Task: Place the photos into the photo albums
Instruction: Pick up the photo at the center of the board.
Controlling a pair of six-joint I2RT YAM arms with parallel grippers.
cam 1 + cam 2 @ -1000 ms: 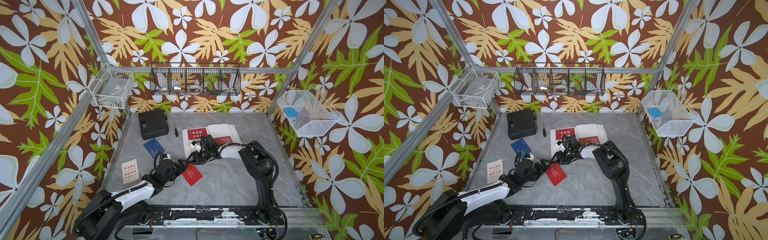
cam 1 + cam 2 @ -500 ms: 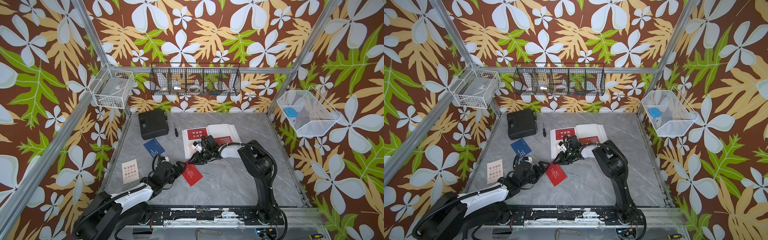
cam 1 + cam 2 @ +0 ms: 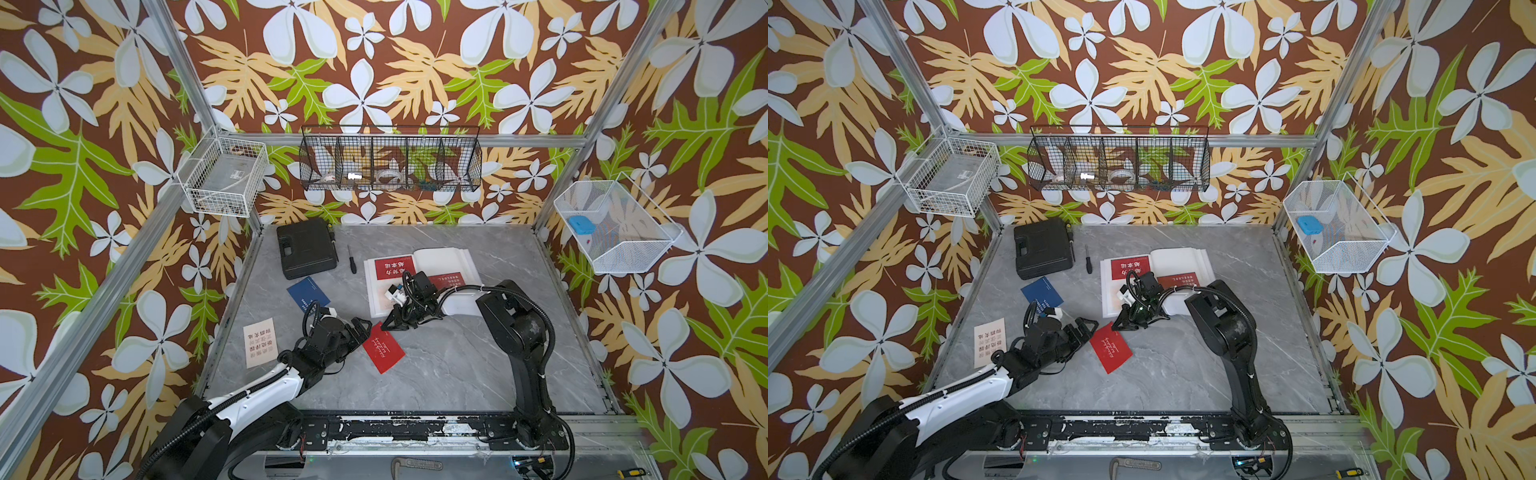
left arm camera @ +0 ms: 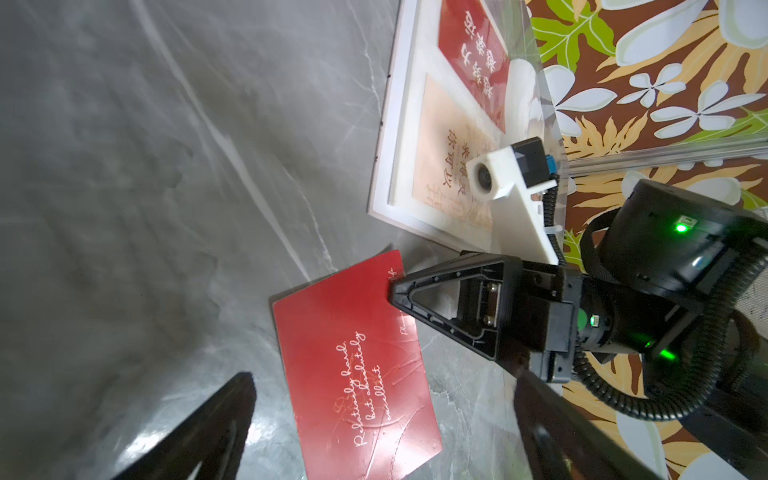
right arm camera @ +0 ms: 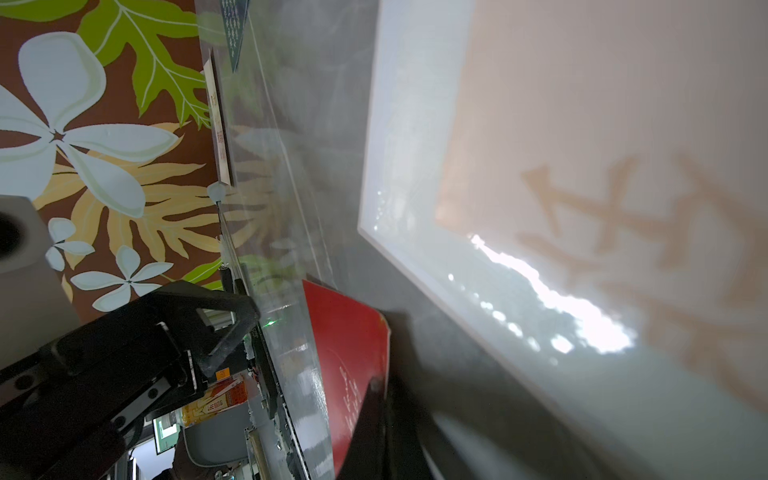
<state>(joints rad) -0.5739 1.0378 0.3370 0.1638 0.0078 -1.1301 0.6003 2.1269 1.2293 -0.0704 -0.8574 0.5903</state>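
One red photo [image 3: 384, 347] [image 3: 1111, 347] lies on the grey table just in front of the open white photo album [image 3: 440, 259] [image 3: 1177, 259]. My right gripper [image 3: 384, 326] [image 3: 1115, 326] [image 4: 392, 286] [image 5: 376, 386] is shut on that photo's [image 5: 349, 340] far corner, near the album's front edge [image 5: 415, 166]. My left gripper [image 3: 359, 336] [image 3: 1086, 336] [image 4: 386, 436] is open, its fingers above the photo's [image 4: 357, 374] left side, not touching it. Two red photos [image 3: 388, 266] [image 3: 453, 279] and a cream one [image 4: 449, 145] lie in the album. A navy photo [image 3: 307, 293] and a cream photo [image 3: 259, 343] rest on the table at the left.
A black plastic case [image 3: 307, 249] and a small screwdriver [image 3: 352, 259] lie at the back left of the table. Wire baskets hang on the left wall [image 3: 224, 183], back wall [image 3: 390, 160] and right wall [image 3: 611, 226]. Metal frame posts edge the table.
My right gripper came down from the album's edge to the red photo's far corner and closed on it. The left gripper stayed open beside the photo.
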